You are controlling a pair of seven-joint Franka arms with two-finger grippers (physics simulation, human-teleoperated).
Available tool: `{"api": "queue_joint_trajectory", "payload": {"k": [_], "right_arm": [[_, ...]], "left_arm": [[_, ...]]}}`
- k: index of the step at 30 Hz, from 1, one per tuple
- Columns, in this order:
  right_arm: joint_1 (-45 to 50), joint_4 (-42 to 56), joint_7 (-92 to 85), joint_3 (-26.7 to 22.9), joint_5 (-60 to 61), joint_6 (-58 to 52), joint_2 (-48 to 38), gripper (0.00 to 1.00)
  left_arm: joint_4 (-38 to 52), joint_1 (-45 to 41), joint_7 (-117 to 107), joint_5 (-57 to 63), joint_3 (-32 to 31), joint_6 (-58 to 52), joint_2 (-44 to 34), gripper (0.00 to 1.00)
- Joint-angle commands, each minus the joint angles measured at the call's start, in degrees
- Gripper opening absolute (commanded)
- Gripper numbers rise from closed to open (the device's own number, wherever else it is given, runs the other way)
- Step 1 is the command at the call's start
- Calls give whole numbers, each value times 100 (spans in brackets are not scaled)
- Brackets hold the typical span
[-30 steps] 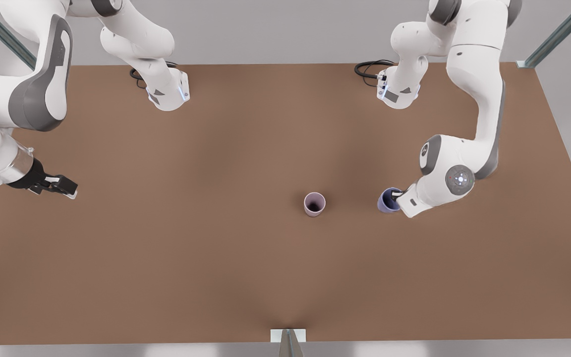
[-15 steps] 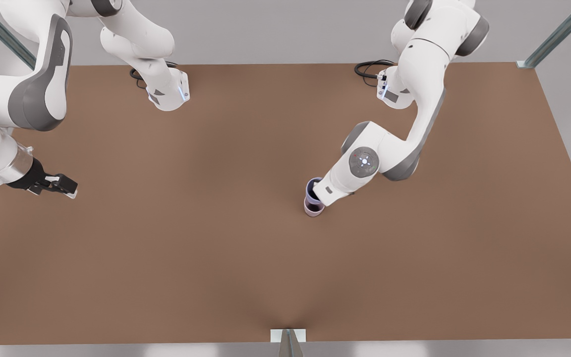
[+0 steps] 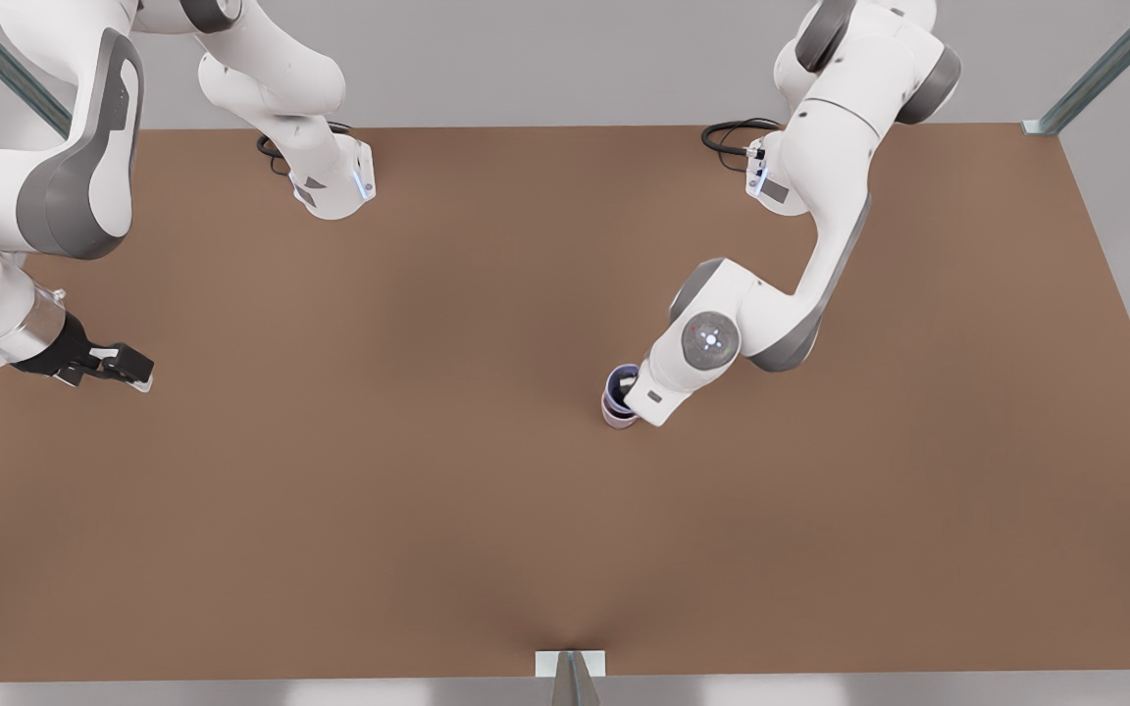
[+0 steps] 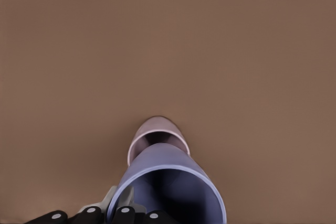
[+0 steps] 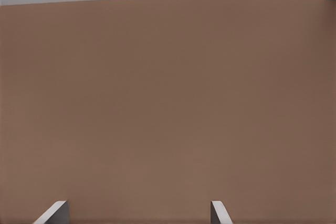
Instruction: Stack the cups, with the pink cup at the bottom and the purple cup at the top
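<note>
The left gripper has come down a little since half a second ago: the purple cup sits lower over the pink cup, and less of the pink wall shows beneath it in the front view. A second ago the purple cup was well off to the front view's right, with the pink cup standing alone near the table's middle. So the carry is over and the nesting has begun.

In the left wrist view the fingers pinch the purple cup at its rim, one finger outside the wall (the inner one is hard to make out). The pink cup's rim shows just past the purple cup's base. I cannot tell whether the base has entered the pink mouth or hangs just above it.

Both cups stand mouth up, long axes vertical and roughly in line; I judge the purple cup close to centred over the pink one.

The right gripper waits at the front view's left edge, fingers spread apart and holding nothing, well apart from the cups.

Remaining, as I judge it: seat the purple cup fully, then let go.
</note>
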Motion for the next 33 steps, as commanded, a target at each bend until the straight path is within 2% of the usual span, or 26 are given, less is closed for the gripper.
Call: {"api": "queue_joint_trajectory", "payload": {"k": [1, 12, 13, 14, 15, 24, 25, 27, 30, 33], "right_arm": [[7, 3, -69, 0, 4, -2, -6, 100], [7, 3, -69, 0, 4, -2, -6, 100], [7, 3, -69, 0, 4, -2, -6, 100], [7, 3, -69, 0, 4, -2, -6, 100], [-2, 3, -69, 0, 4, -2, -6, 100], [-2, 3, -69, 0, 4, -2, -6, 100], [-2, 3, -69, 0, 4, -2, -6, 100], [7, 3, -69, 0, 4, -2, -6, 100], [7, 3, -69, 0, 4, -2, -6, 100], [-1, 3, -69, 0, 4, -2, -6, 100]], "left_arm": [[2, 0, -1127, 12, 1, 32, 21, 21], [2, -9, -1127, 20, 1, 119, 188, 23], [2, -9, -1118, 20, 1, 119, 188, 35], [2, 0, -1057, 20, 1, 119, 197, 60], [2, 0, -1048, 20, 1, 119, 197, 63], [-7, 0, -1048, 64, 1, 111, 197, 63], [2, 0, -1039, 64, 1, 67, 179, 79], [20, 0, -1057, 64, 1, 49, 118, 100], [441, 9, -758, 73, 45, -574, -14, 100], [943, 53, 919, 56, 730, -1287, -154, 100]]}}
